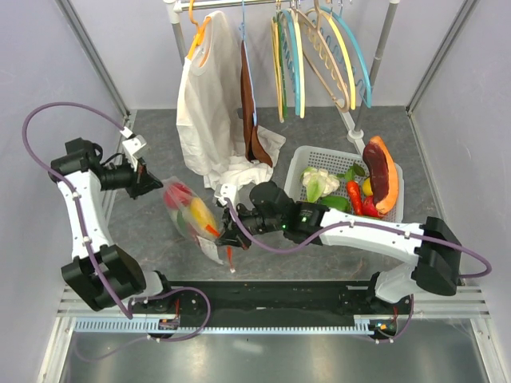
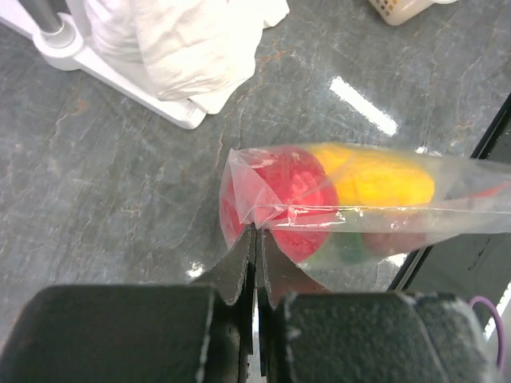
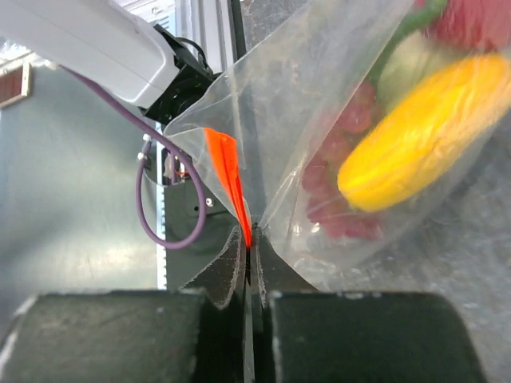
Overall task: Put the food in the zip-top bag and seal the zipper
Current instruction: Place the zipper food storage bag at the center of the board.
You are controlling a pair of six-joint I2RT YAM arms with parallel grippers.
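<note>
Top external shows the counter, where the white garment hangs just behind the zip-top bag holding the food, with the slotted basket near. The left end effector pinches the bag's bottom corner; the right end effector pinches the zipper.

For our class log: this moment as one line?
left gripper shut on zip-top bag | right gripper shut on zipper | some food inside

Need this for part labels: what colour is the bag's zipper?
The zipper is orange-red, clearest in the right wrist view.
</note>
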